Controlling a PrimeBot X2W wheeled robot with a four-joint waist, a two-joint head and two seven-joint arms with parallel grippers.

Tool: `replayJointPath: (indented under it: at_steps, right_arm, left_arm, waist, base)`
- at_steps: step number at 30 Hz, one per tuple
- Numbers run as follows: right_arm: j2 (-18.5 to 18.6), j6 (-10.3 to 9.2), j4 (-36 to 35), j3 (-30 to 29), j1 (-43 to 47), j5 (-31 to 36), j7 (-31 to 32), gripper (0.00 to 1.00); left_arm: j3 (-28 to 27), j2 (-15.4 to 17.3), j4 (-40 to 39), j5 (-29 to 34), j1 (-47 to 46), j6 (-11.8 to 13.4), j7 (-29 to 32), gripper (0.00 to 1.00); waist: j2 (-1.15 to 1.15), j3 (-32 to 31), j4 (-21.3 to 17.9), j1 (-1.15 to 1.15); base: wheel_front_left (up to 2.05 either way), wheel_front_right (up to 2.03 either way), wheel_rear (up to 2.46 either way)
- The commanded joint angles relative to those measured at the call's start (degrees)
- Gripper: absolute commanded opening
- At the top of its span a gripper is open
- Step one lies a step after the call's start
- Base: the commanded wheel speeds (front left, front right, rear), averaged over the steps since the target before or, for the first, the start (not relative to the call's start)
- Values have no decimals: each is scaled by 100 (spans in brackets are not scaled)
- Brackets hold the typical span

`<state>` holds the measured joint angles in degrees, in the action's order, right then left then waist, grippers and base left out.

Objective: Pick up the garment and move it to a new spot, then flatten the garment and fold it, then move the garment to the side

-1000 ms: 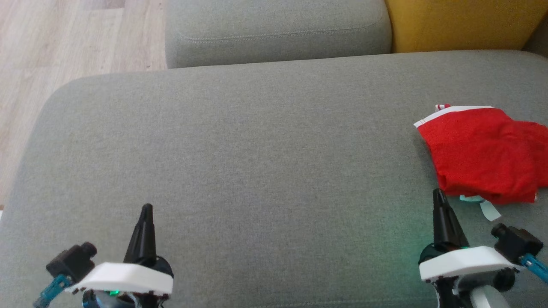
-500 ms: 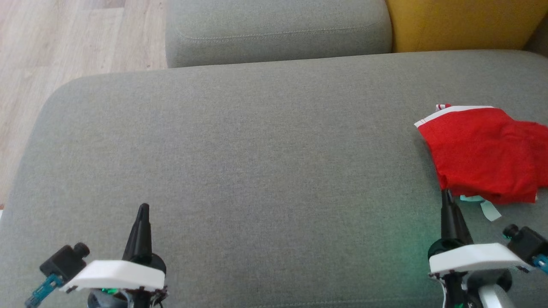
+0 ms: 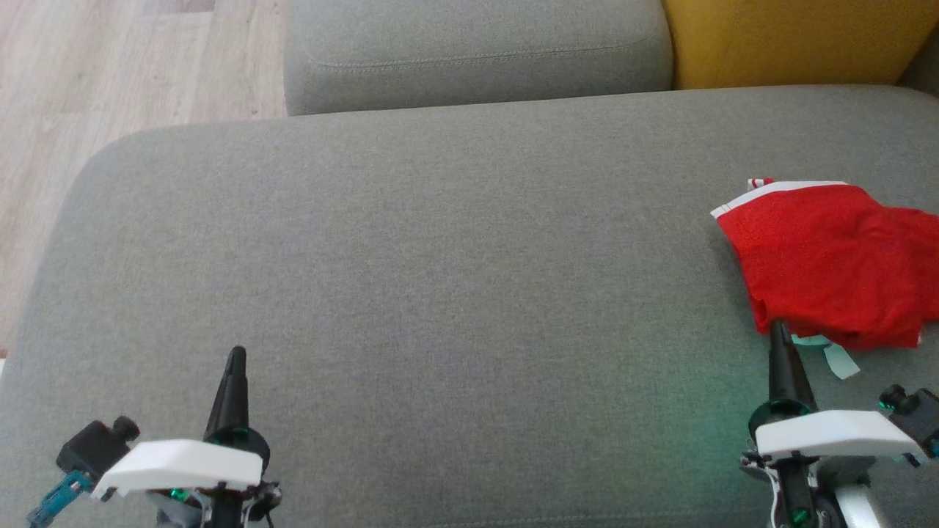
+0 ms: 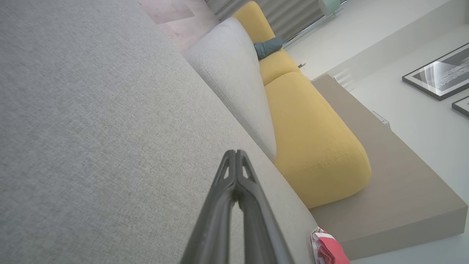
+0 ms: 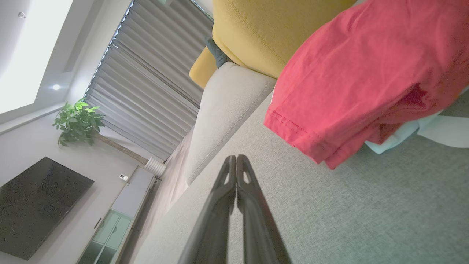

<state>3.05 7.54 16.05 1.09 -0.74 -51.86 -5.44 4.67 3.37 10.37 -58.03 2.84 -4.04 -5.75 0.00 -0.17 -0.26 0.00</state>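
Closed and empty, the left tool [image 3: 236, 358] sits at 7 o'clock, the right tool [image 3: 778, 331] at 5 o'clock just beside the red garment [image 3: 829, 264] on the cushion [image 3: 440, 257].

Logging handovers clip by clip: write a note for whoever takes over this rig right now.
Left gripper: shut, empty, over the grey sofa seat at the near left.
Right gripper: shut, empty, tip beside the near corner of the red garment, not gripping it.
The red garment lies bunched at the seat's right side, with a pale tag poking out beneath.
Done: nothing evident; it is neither flat nor neatly folded.
Left: pick up, relocate, flatten, fold, move aside.
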Motion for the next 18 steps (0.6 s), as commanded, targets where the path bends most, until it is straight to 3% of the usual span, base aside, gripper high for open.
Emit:
replayJointPath:
  at_steps: [1, 18]
  right_arm:
    - [120, -3, -205, 11, -312, -181, 32, 0]
    - [127, -3, -208, -133, -368, -1252, 291, 0]
  left_arm:
    - [-173, 92, -151, -148, -375, -58, 39, 0]
    - [-359, 101, -17, -1067, -509, -134, 302, 0]
  waist:
    - [0, 1, 1, 0]
    - [0, 10, 7, 0]
  base:
    - [0, 0, 0]
    - [0, 0, 0]
